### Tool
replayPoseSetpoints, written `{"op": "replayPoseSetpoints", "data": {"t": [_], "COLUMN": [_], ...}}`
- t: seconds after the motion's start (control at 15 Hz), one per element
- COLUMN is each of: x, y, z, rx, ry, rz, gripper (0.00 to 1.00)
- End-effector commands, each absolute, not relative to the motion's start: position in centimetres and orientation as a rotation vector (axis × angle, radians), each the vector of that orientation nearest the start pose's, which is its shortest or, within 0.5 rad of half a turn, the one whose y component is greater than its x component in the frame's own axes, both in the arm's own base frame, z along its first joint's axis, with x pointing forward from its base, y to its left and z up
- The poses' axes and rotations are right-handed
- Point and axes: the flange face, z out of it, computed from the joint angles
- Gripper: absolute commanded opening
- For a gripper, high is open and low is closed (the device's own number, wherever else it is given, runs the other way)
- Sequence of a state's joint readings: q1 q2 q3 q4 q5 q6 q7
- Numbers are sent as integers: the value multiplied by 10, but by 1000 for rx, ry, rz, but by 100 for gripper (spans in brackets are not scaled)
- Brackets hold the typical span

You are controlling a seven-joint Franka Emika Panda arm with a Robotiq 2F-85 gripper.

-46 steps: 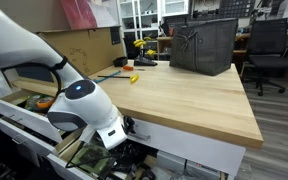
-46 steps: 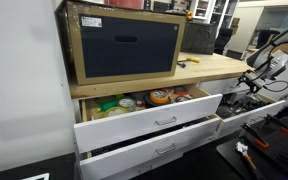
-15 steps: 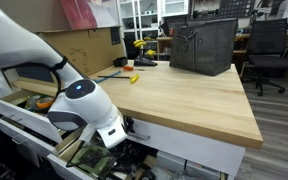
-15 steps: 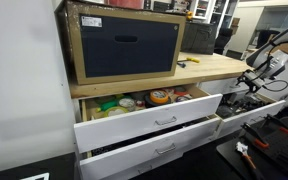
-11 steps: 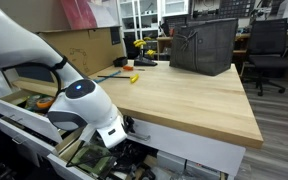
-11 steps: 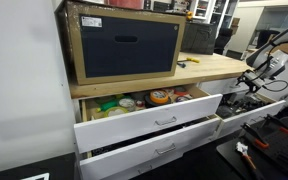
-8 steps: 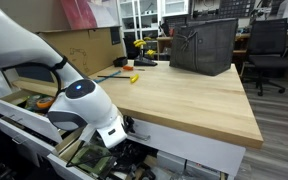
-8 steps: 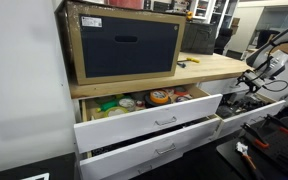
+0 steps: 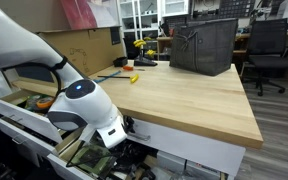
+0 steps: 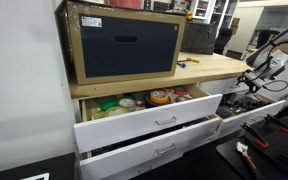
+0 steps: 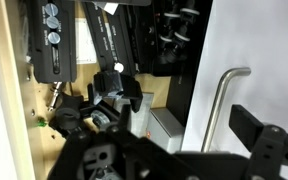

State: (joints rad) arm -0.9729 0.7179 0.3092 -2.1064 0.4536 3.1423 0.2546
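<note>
The gripper (image 11: 181,155) is released, its jaws spread wide with nothing between them. In the wrist view its two dark fingers (image 11: 269,148) sit either side of a drawer handle (image 11: 222,105) without touching it. The handle is a bent metal bar fixed to a white drawer front (image 11: 252,40), with one leg curving back into the panel near the top.

Beside that panel an open drawer (image 11: 44,130) shows its crowded load: long black tool cases (image 11: 104,50) along the back edge and small dark parts heaped toward the near edge. In an exterior view the gripper (image 9: 132,128) hangs just under the front edge of the wooden workbench (image 9: 184,90), above the pulled-out drawer (image 9: 92,158) (the handle itself can be made out there).

The handle looks rigid and smooth, so probably a little slippery. If this drawer is as full as its neighbour, it will likely feel heavy. The best hold is across the straight middle of the bar, away from the bent ends.
</note>
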Motion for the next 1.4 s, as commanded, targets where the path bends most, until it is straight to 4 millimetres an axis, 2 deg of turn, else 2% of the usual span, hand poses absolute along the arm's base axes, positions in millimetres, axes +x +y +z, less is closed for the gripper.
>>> {"op": "replayPoseSetpoints", "data": {"t": [0.0,0.67,1.0,1.33], "x": [436,434,436,447], "y": [-387,-390,-386,-381], "z": [112,116,110,109], "rx": [-2145,-2094,-2045,-1952], "ry": [1959,1950,1961,1985], "rz": [-505,-460,-403,-379], "gripper": [100,100,100,100]}}
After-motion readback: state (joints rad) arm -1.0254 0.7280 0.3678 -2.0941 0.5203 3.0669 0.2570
